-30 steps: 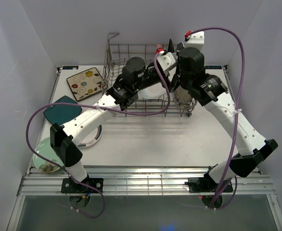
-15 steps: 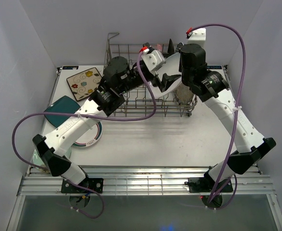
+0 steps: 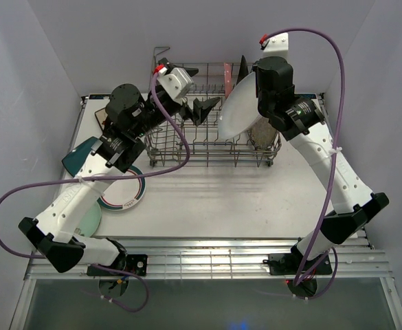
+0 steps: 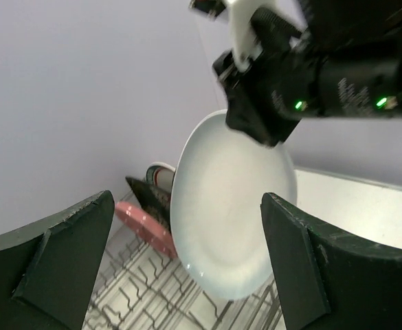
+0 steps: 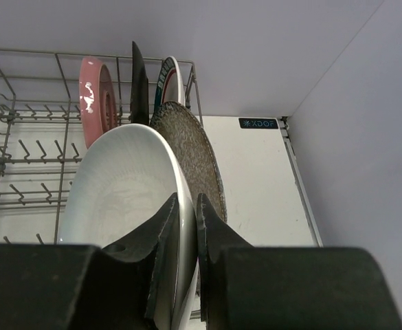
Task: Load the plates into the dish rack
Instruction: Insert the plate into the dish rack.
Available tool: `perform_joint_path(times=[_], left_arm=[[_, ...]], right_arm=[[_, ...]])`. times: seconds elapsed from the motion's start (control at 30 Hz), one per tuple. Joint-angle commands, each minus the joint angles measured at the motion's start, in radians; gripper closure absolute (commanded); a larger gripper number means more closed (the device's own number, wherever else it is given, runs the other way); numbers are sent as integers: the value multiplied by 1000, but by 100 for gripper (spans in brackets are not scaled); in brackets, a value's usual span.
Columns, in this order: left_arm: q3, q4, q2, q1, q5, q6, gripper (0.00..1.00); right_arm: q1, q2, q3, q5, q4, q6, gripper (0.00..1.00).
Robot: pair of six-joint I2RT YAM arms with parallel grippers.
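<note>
My right gripper (image 5: 188, 206) is shut on the rim of the large white oval plate (image 5: 125, 199), holding it upright over the right end of the dish rack (image 3: 187, 159). Right behind it stands the speckled grey plate (image 5: 199, 148). Further back in the rack are a pink plate (image 5: 91, 82), a black plate (image 5: 138, 79) and a teal-rimmed round plate (image 5: 168, 79). My left gripper (image 3: 201, 91) hangs open above the rack's middle, facing the white plate (image 4: 231, 206) from a distance and touching nothing.
On the table left of the rack lie a teal square plate (image 3: 82, 157), a teal-rimmed round plate (image 3: 126, 196) and a pale green plate (image 3: 91, 218). The rack's tall wire loop (image 3: 161, 53) rises at its back left corner. Walls close in on three sides.
My left gripper has opened fully and drawn back leftward, away from the white plate. The right gripper has kept hold of the plate and moved only a little.
</note>
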Motion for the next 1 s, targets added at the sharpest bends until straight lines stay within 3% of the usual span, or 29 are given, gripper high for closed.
perform_joint_path(times=[0.0,0.3,0.47,0.97], left_arm=[[-29,-54,-26,53,43,-36,2],[-130,-56,-48,160,172,-105,2],[-130,-79,17,177,246,-134,2],[155,-153,411,179,344,-289,2]], right_arm=[[-1,-67,98,36,278,-75,92],[-1,-109,28,51,395,-238,92],[-1,-117,9,71,462,-318,92],[1,-103,-98,92,603,-479,92]])
